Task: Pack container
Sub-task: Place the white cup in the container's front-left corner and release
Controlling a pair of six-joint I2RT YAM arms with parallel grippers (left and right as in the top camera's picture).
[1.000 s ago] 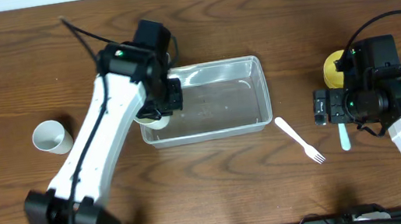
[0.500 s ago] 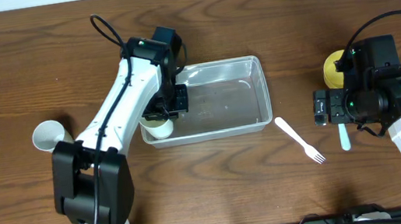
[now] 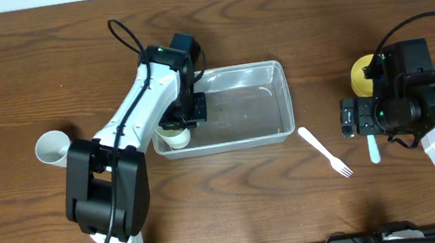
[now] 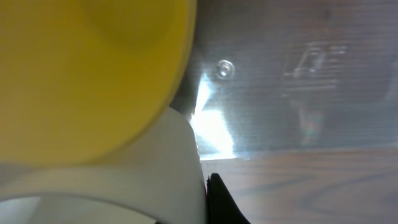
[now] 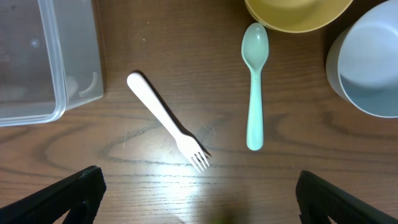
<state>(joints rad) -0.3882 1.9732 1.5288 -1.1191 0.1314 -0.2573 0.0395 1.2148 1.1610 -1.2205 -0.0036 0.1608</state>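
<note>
— Where's the container [image 3: 241, 108]?
— On the bench [image 3: 22, 64], near its middle. A small white cup [image 3: 173, 138], yellow inside, sits in its left end.
— Left end effector [image 3: 184, 116]?
— Right over that cup, fingers together. Whether they pinch the rim, I can't tell.
— Right end effector [image 5: 199, 202]?
— Spread wide, empty, above the white fork [image 5: 168, 121] and green spoon [image 5: 255, 93].

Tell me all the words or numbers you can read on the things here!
No readable text anywhere.
Faint raised marks on the floor of the clear container, seen by the left wrist camera, are too blurred to read.
The white fork and green spoon carry no print.
</note>
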